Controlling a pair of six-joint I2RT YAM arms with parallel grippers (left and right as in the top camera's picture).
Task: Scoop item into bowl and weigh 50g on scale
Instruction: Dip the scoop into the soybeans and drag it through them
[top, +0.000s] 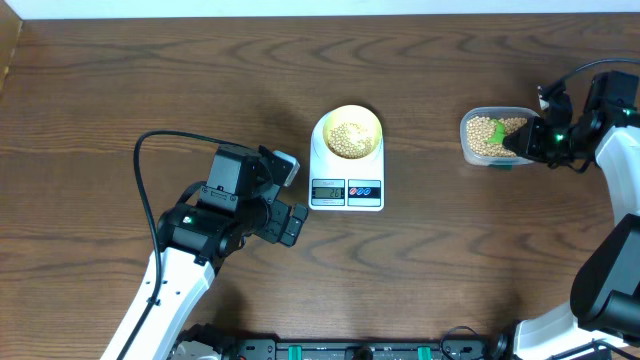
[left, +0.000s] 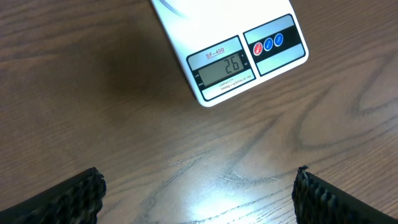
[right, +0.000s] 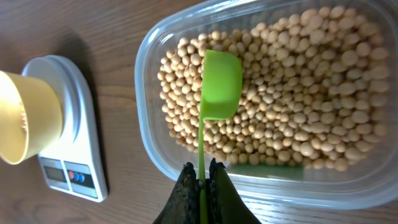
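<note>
The brown wood-grain table (top: 120, 80) carries everything. The left arm (top: 190, 240) lies across its near left part. The left fingers (left: 198, 200) are spread wide apart with only bare table between them; they hold nothing and hover just to the left of the scale, near its front. The right arm (top: 610, 150) reaches in from the far right edge to the tub.

The white digital scale (top: 346, 190) sits at the middle of the table, its display and buttons facing the near edge. The clear rectangular plastic tub (right: 311, 183) stands well to the right of the scale, apart from it. The pale yellow bowl (right: 31, 118) stands upright on the scale's platform, covering most of it.

The right fingers (right: 200, 186) are pressed together on the thin handle of a green scoop (right: 221, 84). The cup of the scoop hangs over the soybeans inside the tub, toward the tub's scale-side end.

The soybeans (right: 298, 93) cover the tub's floor in a thick layer, and a smaller heap of them lies in the bowl on the scale. The grey display (left: 222, 67) reads 26, with a red and two blue buttons (left: 267, 43) beside it
</note>
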